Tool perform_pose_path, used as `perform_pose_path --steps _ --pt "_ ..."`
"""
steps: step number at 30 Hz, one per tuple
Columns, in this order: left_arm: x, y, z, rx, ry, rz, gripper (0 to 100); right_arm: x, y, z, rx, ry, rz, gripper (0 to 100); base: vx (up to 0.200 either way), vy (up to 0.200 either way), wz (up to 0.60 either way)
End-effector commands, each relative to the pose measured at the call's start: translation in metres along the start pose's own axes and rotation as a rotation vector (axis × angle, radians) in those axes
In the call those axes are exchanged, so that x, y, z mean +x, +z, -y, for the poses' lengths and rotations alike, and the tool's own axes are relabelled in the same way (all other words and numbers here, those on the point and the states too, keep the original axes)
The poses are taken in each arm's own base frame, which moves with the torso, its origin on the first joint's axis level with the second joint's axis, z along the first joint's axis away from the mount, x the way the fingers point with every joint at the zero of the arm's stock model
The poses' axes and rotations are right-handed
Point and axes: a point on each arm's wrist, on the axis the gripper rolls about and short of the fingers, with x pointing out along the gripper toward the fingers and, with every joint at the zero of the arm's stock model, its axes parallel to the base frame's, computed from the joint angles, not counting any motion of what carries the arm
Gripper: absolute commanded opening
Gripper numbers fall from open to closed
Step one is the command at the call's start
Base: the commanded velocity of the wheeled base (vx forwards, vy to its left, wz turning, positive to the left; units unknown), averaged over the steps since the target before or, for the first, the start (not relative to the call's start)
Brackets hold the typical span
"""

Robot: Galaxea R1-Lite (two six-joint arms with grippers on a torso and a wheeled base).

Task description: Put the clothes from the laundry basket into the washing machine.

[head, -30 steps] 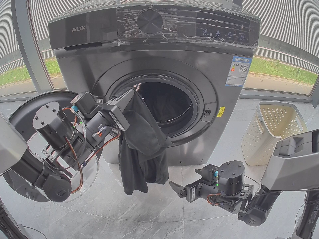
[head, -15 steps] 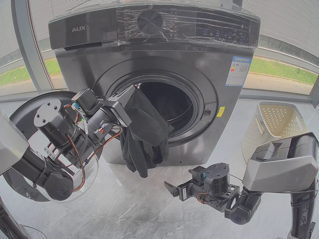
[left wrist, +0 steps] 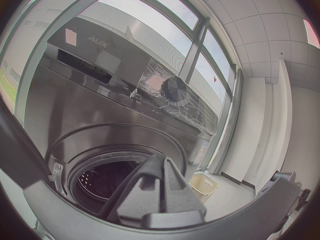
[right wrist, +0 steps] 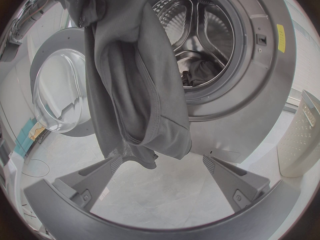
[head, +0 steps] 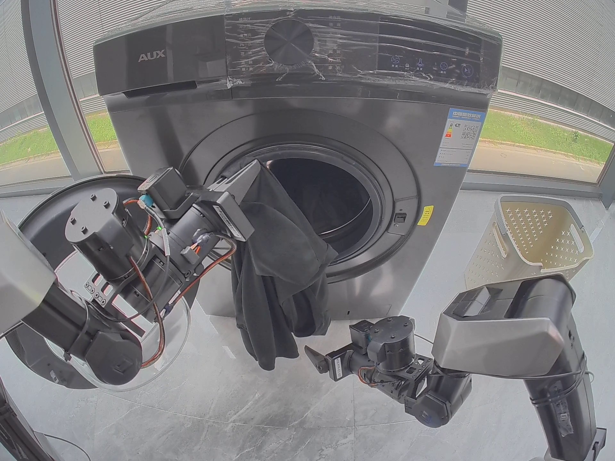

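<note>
Grey tiled floor and tall windows surround the washing machine. Its door stands swung open on the robot's left. Left hand: fingers together, clamped on a dark garment at the left edge of the drum opening. The garment hangs down outside the machine front. Right hand: fingers apart, low, just beneath the garment's hem; contact cannot be told. A second dark item lies inside the drum. Laundry basket: on the floor, right of the machine.
</note>
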Motion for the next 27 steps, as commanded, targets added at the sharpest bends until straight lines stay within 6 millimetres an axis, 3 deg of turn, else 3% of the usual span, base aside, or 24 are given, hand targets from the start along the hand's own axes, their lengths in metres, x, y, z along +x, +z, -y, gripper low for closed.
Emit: perform_pose_path --steps 1,14,27 --pt "0.0 0.003 0.001 0.0 -0.003 0.01 0 0.015 -0.021 0.002 -0.006 -0.006 -0.027 100 0.0 0.0 0.0" --pt "0.001 0.003 0.004 -0.004 -0.015 0.013 0 0.05 -0.017 0.002 0.006 -0.013 0.064 100 0.0 0.0 0.0" --pt "0.0 0.002 0.009 -0.011 -0.028 0.008 0 0.064 -0.002 0.011 0.034 -0.063 0.141 100 0.0 0.0 0.0"
